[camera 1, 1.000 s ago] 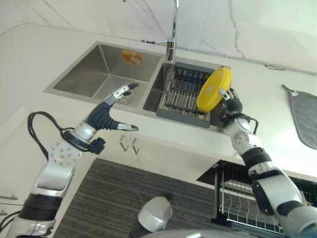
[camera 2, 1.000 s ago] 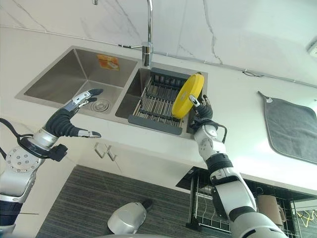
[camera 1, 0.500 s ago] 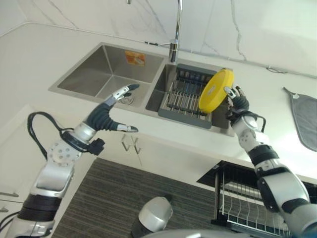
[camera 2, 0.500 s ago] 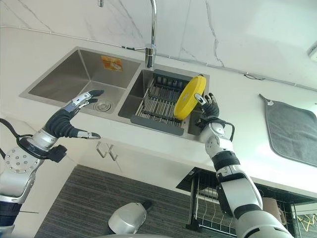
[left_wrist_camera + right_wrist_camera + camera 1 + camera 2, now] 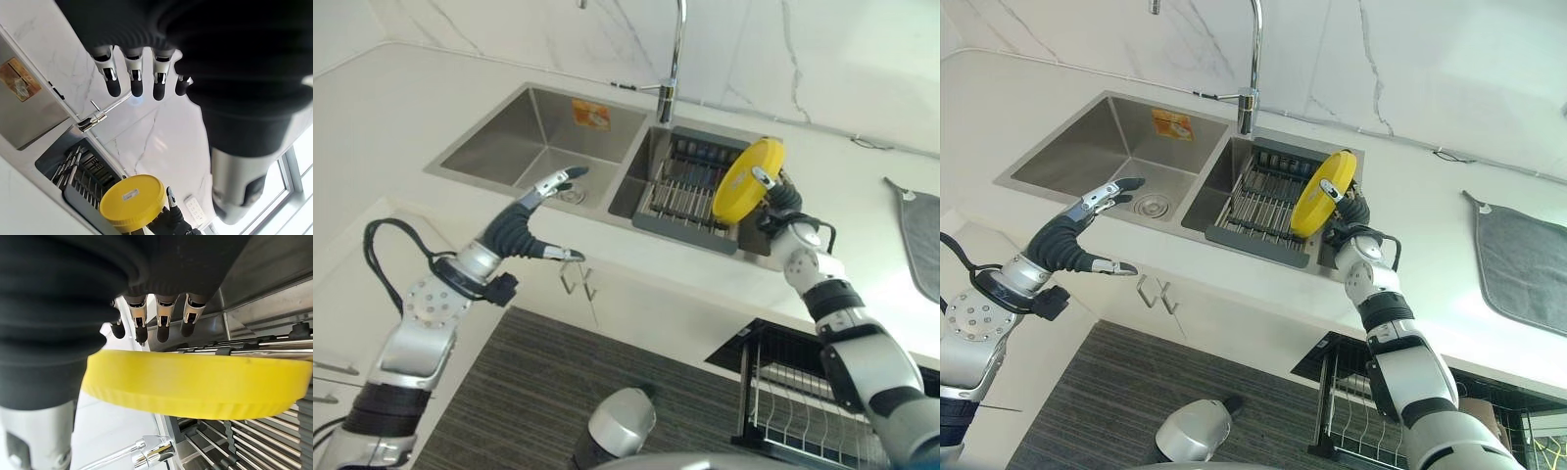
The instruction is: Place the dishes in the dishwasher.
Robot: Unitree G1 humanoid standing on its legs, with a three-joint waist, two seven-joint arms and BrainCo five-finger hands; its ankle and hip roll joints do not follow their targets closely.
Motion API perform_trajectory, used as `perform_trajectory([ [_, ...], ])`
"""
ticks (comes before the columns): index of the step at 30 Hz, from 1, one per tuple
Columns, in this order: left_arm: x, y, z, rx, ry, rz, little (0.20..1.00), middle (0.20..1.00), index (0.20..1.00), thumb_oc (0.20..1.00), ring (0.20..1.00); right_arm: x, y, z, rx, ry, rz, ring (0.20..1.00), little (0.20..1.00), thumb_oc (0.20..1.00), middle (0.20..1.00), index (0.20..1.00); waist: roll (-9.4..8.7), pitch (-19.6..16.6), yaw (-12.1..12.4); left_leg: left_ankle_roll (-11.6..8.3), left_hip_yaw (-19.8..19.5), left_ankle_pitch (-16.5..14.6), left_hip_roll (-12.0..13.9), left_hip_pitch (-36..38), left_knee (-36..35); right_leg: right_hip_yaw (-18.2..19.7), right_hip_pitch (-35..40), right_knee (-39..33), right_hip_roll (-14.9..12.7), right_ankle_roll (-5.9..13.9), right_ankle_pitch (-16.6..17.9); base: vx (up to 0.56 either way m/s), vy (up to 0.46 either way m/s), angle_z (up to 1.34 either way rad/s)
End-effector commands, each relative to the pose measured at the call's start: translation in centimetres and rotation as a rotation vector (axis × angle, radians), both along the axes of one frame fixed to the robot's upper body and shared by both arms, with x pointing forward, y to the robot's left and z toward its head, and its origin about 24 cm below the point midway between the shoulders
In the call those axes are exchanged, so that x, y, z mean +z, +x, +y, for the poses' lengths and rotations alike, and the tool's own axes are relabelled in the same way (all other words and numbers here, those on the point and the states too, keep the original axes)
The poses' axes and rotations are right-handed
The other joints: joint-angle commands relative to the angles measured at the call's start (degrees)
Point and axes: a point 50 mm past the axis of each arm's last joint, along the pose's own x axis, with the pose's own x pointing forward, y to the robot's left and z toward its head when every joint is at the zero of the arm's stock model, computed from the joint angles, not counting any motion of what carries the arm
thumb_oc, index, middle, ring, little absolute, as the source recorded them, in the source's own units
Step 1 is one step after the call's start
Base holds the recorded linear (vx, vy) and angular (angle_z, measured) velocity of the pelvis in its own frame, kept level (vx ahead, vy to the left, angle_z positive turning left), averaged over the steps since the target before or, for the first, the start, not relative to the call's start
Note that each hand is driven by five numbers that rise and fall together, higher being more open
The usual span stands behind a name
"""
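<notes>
A round yellow plate [image 5: 747,181] stands on edge in the right end of the dish rack [image 5: 685,196] in the sink's right basin. My right hand [image 5: 783,203] is open around it, with the fingers [image 5: 164,325] behind the plate [image 5: 195,382] and the thumb on its near side. My left hand [image 5: 521,227] hangs open above the counter's front edge, before the left basin [image 5: 524,147], holding nothing. The plate [image 5: 131,201] is also visible past its fingers [image 5: 134,78]. The dishwasher's wire rack [image 5: 793,397] stands pulled out under the counter at the lower right.
A tall faucet [image 5: 675,59] rises behind the divider between the basins. A grey towel [image 5: 1523,259] lies on the counter at the right. Cabinet handles [image 5: 576,284] sit below the counter edge. A striped dark mat [image 5: 538,392] covers the floor.
The whole picture has shifted right, so the camera moved. The plate and right hand stay at the rack's right end. The left hand holds its pose.
</notes>
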Motion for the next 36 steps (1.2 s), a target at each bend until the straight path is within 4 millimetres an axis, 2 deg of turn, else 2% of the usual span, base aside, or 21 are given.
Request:
perform_trajectory([
  [1, -1.0, -1.6, 0.3, -0.027, -0.019, 0.029, 1.000, 1.000, 1.000, 1.000, 1.000, 0.8, 0.3, 0.8, 0.021, -0.048, -0.036, 1.000, 1.000, 1.000, 1.000, 1.000, 2.72, -7.1, -0.1, -2.19, 0.9, 3.5, 11.3, 7.2, -12.6, 0.5, -2.2, 2.2, -1.5, 1.54, 3.8, 0.00, 0.000, 0.00],
  [9, -0.7, -1.5, 0.2, -0.030, 0.013, 0.009, 1.000, 1.000, 1.000, 1.000, 1.000, 0.8, 0.5, 0.7, 0.003, -0.074, -0.013, 1.000, 1.000, 1.000, 1.000, 1.000, 2.60, -7.1, 0.1, -2.26, 0.7, 3.7, 11.1, 7.0, -12.5, 0.2, -2.0, 2.3, -1.3, 1.31, 3.6, 0.00, 0.000, 0.00],
  [14, -0.1, -1.8, -0.3, -0.042, 0.117, -0.076, 1.000, 1.000, 1.000, 1.000, 1.000, 0.8, 0.6, -0.2, -0.093, -0.144, 0.040, 1.000, 1.000, 1.000, 1.000, 1.000, 2.61, -7.2, 0.3, -2.21, 0.6, 3.5, 11.0, 6.8, -12.4, 0.3, -2.3, 2.5, -1.3, 1.31, 3.5, 0.00, 0.000, 0.00],
  [24, -0.4, -2.0, -0.1, -0.045, 0.100, -0.049, 1.000, 1.000, 1.000, 1.000, 1.000, 2.3, 1.2, -0.3, -0.094, -0.213, 0.025, 1.000, 1.000, 1.000, 1.000, 1.000, 2.52, -7.2, 1.4, -2.40, 0.0, 3.6, 10.9, 6.9, -12.1, -0.5, -1.9, 3.0, -1.1, 0.84, 3.0, 0.00, 0.003, 0.03],
  [35, -0.5, -2.1, -0.1, -0.044, 0.094, -0.040, 1.000, 1.000, 1.000, 1.000, 1.000, 3.0, 1.5, 0.4, -0.084, -0.258, 0.034, 1.000, 1.000, 1.000, 1.000, 1.000, 2.40, -7.3, 1.7, -2.51, -0.2, 3.8, 10.8, 6.9, -12.4, -0.8, -1.5, 2.7, -0.8, 0.68, 2.9, 0.00, 0.001, 0.03],
  [36, -0.5, -2.1, -0.1, -0.045, 0.094, -0.040, 1.000, 1.000, 1.000, 1.000, 1.000, 3.1, 1.5, 0.3, -0.093, -0.262, 0.037, 0.605, 0.605, 0.605, 0.605, 0.605, 2.37, -7.3, 1.8, -2.50, -0.3, 3.8, 10.8, 6.9, -12.3, -0.9, -1.5, 2.7, -0.8, 0.68, 2.9, 0.00, 0.000, 0.00],
])
